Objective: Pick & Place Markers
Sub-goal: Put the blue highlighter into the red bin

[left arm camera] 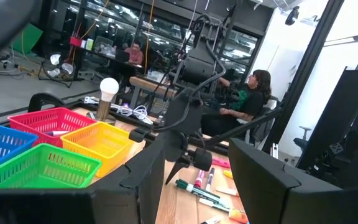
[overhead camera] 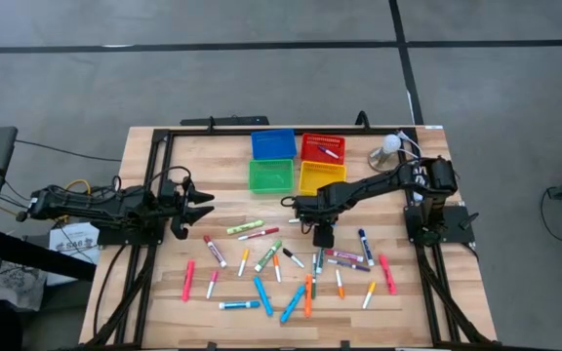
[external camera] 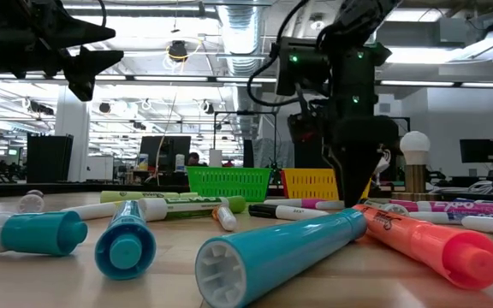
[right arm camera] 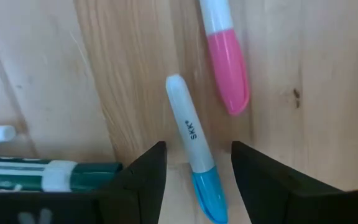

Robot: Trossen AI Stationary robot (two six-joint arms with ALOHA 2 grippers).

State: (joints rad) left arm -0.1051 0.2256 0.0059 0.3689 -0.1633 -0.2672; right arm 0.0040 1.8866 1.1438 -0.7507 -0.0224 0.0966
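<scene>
Markers across slatted wooden table

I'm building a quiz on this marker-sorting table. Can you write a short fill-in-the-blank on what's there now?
1. The right gripper is open over a white marker with a ____ cap.
2. One marker already lies in the ____ bin.
3. The green bin sits beside the ____ bin.
4. The left gripper holds ____.

Missing words: blue; red; yellow; nothing
</scene>
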